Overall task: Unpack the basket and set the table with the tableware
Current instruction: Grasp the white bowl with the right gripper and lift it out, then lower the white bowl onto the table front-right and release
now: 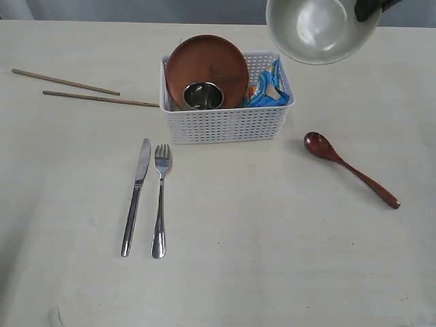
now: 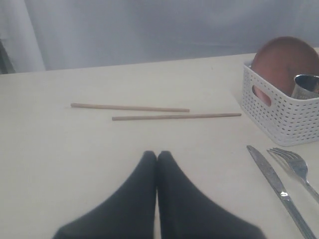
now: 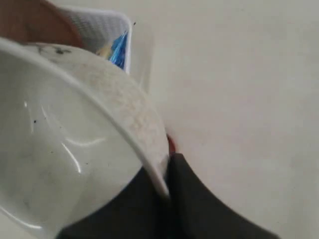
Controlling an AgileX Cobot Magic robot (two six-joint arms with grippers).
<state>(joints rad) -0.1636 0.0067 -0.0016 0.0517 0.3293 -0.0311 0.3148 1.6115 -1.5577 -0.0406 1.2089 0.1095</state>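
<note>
The white basket (image 1: 225,124) stands on the table (image 1: 272,238) and holds the brown plate (image 1: 204,65) on edge, the steel cup (image 1: 203,96) and a blue snack packet (image 1: 271,87). High at the back right, my right gripper (image 3: 168,186) is shut on the rim of the off-white bowl (image 1: 317,28), lifted above the table. On the table lie the knife (image 1: 136,196), the fork (image 1: 161,197), the wooden spoon (image 1: 349,167) and two chopsticks (image 1: 82,90). My left gripper (image 2: 157,155) is shut and empty, high over the table.
The basket (image 2: 281,112), the knife (image 2: 279,189) and the fork (image 2: 299,169) show to one side of the left gripper in its wrist view. Bare tabletop spreads across the front of the exterior view. A grey backdrop runs behind the far edge.
</note>
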